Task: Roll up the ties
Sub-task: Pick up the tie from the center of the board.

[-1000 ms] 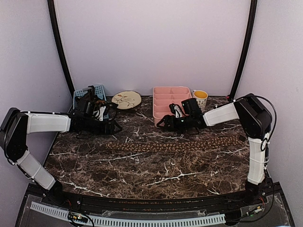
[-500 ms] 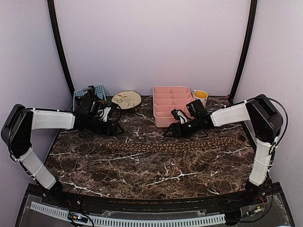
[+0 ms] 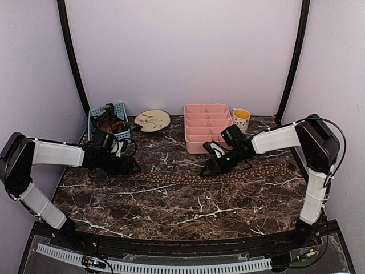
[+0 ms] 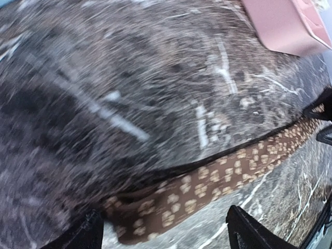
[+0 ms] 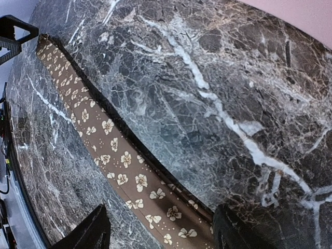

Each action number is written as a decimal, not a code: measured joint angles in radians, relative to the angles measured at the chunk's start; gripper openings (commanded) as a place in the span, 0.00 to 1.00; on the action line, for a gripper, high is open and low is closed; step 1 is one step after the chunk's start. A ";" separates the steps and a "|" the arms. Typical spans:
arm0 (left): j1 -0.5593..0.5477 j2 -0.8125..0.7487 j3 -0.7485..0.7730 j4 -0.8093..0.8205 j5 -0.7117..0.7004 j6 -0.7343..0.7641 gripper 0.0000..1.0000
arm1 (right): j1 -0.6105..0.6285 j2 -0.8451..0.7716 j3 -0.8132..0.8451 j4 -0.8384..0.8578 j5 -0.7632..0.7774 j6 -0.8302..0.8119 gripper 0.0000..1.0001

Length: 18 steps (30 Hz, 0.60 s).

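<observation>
On the dark marble table (image 3: 171, 211), one long brown tie (image 3: 251, 173) with small tan flowers lies flat and straight, not yet rolled.

Its thin end sits right at the left gripper (image 3: 134, 166), whose jaws are spread wide with the tip of the tie between them. The right gripper (image 3: 206, 170) hangs low over the middle of the tie. Its jaws are spread too, one on each side of the cloth, pinching nothing. To do this step well, the left gripper should likely come straight down, pinch only the very tip, and fold it over itself in small, tight turns. The right gripper could press the cloth lightly so the tie does not slide or bunch up.
</observation>
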State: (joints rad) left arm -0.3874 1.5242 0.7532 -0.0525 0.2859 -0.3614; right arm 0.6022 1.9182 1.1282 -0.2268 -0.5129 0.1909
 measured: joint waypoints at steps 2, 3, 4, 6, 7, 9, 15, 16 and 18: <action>0.018 -0.019 -0.032 -0.002 -0.016 -0.033 0.80 | 0.005 -0.005 0.008 -0.019 0.011 0.002 0.69; 0.026 -0.025 -0.042 -0.002 -0.022 -0.049 0.77 | 0.008 -0.007 0.014 -0.026 0.016 0.005 0.69; 0.033 -0.030 -0.049 -0.001 -0.028 -0.066 0.73 | 0.012 -0.009 0.023 -0.031 0.021 0.008 0.69; 0.047 -0.040 -0.060 0.000 -0.036 -0.089 0.64 | 0.024 -0.017 0.041 -0.029 0.027 0.018 0.69; 0.051 -0.042 -0.063 0.003 -0.036 -0.101 0.59 | 0.033 -0.022 0.047 -0.023 0.031 0.027 0.69; 0.058 -0.042 -0.068 0.013 -0.037 -0.121 0.51 | 0.052 -0.035 0.056 -0.003 0.032 0.050 0.68; 0.060 -0.022 -0.068 0.038 -0.023 -0.146 0.39 | 0.087 -0.046 0.069 0.088 0.014 0.131 0.63; 0.060 -0.017 -0.068 0.038 -0.021 -0.148 0.38 | 0.091 -0.046 0.069 0.101 0.010 0.145 0.63; 0.060 -0.013 -0.069 0.040 -0.018 -0.150 0.37 | 0.095 -0.046 0.069 0.129 0.003 0.174 0.62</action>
State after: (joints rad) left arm -0.3271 1.5116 0.6846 -0.0124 0.2680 -0.5110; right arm 0.6968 1.8725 1.1976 -0.0978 -0.5102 0.3645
